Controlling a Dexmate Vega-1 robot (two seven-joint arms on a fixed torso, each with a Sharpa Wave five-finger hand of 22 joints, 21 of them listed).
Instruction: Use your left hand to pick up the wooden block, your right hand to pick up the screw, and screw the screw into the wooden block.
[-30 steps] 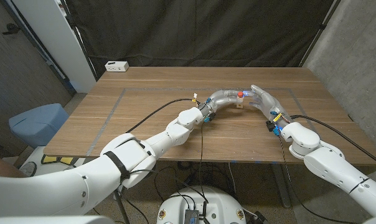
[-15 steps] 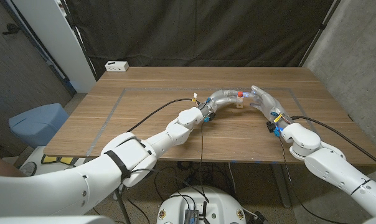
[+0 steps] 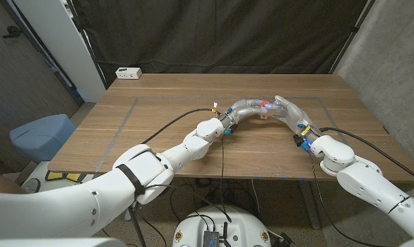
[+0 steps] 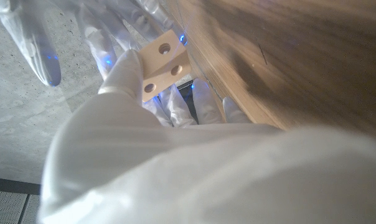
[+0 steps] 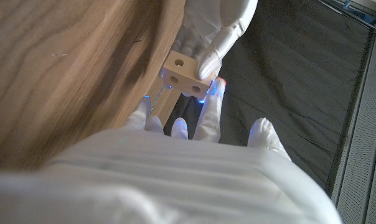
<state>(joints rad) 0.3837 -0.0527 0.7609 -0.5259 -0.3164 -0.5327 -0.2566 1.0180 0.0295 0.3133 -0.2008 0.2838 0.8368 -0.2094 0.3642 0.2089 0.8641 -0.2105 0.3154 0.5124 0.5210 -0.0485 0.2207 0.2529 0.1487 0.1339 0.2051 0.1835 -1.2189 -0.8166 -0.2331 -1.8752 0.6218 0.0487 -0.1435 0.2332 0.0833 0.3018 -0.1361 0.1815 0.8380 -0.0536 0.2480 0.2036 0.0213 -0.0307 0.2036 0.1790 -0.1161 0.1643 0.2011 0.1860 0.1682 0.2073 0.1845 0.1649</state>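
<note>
Head view: a wooden surface (image 3: 159,137) spanning the middle, dark curtain behind. At the far left corner of the surface, well apart from both robot hands, a small white box (image 3: 128,73). Off the left edge of the surface, a blue rounded seat (image 3: 41,134).

Reaching in from the lower left, the left arm, ending in the left robot hand (image 3: 245,108) near the middle of the surface. Reaching in from the lower right, the right arm, with the right robot hand (image 3: 288,110) just beside the left one, fingertips of the two nearly meeting.

Between the two robot hands, the wooden block (image 3: 263,112), pale, with round holes in its faces. In the left wrist view, left robot hand (image 4: 138,93) gripping the wooden block (image 4: 164,65), thumb pressed on one face and fingers behind it, block lifted off the surface. In the right wrist view, right robot hand (image 5: 188,124) with fingers reaching up to the underside of the wooden block (image 5: 183,76), one fingertip touching something red at the block's edge.

On top of the block in the head view, a small red spot, the screw (image 3: 264,104), too small to make out in detail. The right robot hand is open, not pinching the screw, at most touching it.
</note>
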